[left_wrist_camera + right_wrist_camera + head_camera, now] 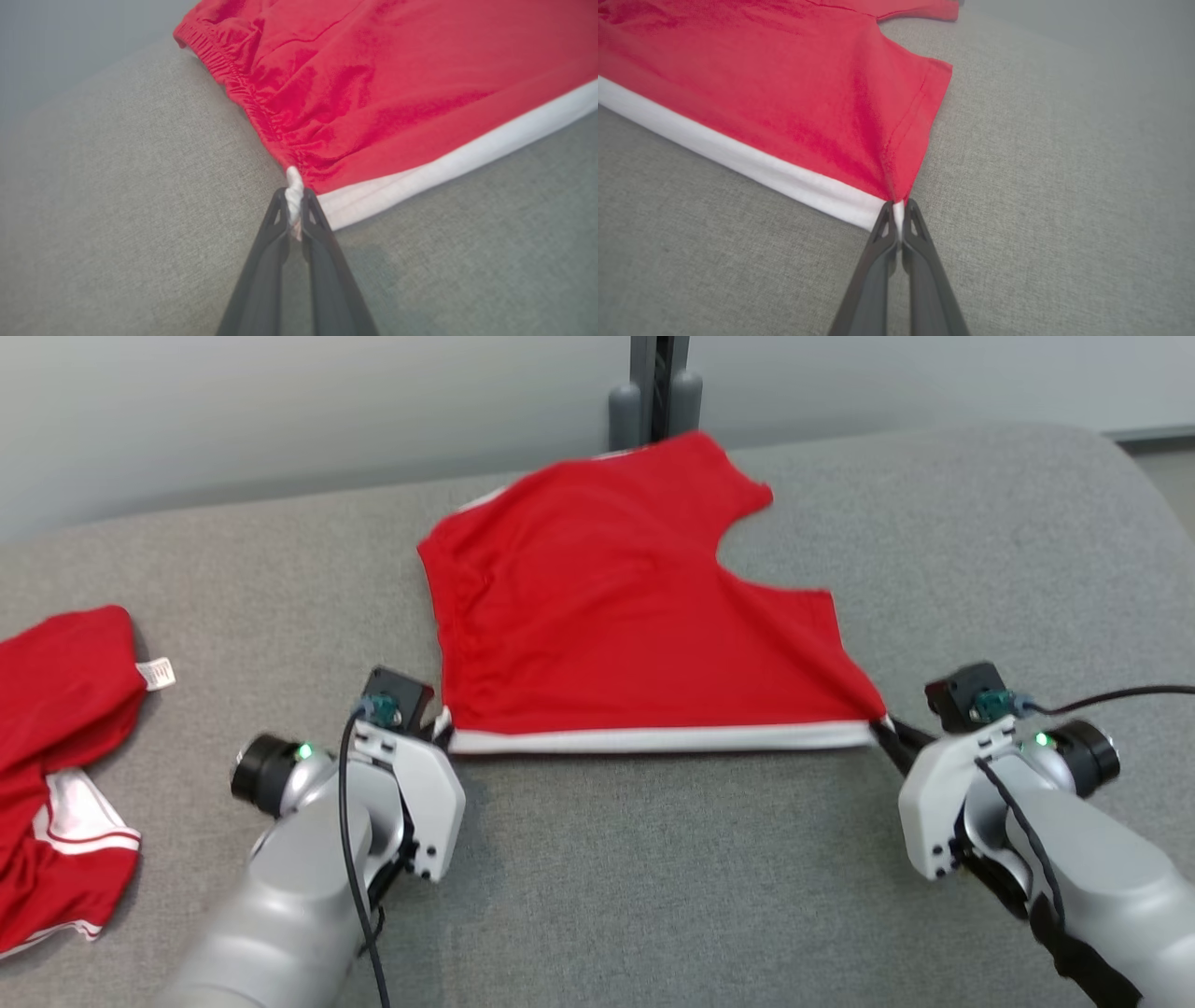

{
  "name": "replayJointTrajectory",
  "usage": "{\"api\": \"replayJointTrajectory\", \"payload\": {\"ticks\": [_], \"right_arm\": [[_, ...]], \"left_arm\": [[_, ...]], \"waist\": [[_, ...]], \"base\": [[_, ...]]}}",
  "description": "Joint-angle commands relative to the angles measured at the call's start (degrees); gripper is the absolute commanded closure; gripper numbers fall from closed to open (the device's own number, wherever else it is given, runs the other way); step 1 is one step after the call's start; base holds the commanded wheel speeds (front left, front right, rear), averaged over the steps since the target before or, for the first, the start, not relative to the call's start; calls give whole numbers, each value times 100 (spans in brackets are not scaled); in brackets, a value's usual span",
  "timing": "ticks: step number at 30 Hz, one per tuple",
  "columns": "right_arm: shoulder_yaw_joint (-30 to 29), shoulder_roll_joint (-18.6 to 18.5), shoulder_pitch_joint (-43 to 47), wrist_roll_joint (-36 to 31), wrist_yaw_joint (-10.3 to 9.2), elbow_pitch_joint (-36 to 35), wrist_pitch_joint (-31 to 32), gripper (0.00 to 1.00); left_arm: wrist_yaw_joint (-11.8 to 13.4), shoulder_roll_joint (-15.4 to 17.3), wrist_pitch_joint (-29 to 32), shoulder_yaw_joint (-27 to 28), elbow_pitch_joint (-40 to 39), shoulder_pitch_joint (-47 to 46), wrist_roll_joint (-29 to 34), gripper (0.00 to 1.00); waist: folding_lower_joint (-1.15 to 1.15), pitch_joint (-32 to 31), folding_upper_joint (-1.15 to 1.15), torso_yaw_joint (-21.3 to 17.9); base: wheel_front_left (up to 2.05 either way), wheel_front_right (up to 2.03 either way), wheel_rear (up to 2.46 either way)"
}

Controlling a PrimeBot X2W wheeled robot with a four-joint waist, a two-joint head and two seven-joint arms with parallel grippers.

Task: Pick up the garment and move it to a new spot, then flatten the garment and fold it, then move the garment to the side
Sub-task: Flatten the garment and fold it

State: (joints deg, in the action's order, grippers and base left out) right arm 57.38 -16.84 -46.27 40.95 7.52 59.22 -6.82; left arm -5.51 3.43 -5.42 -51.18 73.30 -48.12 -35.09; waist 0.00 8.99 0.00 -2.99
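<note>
The garment [607,616] is a pair of red shorts with a white side stripe, spread flat on the grey cushion [653,877]. Its white stripe runs along the near edge, pulled taut between my two grippers. My left gripper [442,726] is shut on the near-left corner by the gathered waistband; the left wrist view has the white fabric [294,191] pinched between the fingertips of the left gripper [294,205]. On the near-right corner at the leg hem my right gripper [882,728] is shut too. In the right wrist view the right gripper [899,214] clamps the stripe's end, with the garment [784,93] stretching away.
A second red garment [56,747] with white trim and a label lies crumpled at the left edge of the cushion. A dark post [658,383] stands behind the cushion against the pale wall. Bare grey cushion stretches in front of and to the right of the shorts.
</note>
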Motion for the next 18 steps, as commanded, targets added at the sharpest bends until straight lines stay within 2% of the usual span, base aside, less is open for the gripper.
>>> {"api": "replayJointTrajectory", "payload": {"ticks": [1,6,7,10,18], "right_arm": [[66,-144,149,170,-6,-48,95,100],[550,-577,518,763,-10,-459,511,100],[824,-793,658,988,-10,-792,664,100],[1154,-1183,870,1448,-10,-1321,959,100],[1480,-2165,1223,2404,-10,-2575,1667,100]], "left_arm": [[-21,68,-20,23,36,154,-66,100],[-102,33,-3,40,-60,619,-260,100],[-121,23,9,74,-124,807,-361,100],[-146,-1,-10,111,-250,1091,-527,100],[-188,-12,95,212,-812,1836,-1002,100]], "waist": [[0,-211,0,18],[0,-567,0,63],[0,-694,0,81],[0,-859,0,97],[0,-1039,0,132]], "base": [[0,0,0],[0,0,0],[0,0,0],[0,0,0],[0,0,0]]}}
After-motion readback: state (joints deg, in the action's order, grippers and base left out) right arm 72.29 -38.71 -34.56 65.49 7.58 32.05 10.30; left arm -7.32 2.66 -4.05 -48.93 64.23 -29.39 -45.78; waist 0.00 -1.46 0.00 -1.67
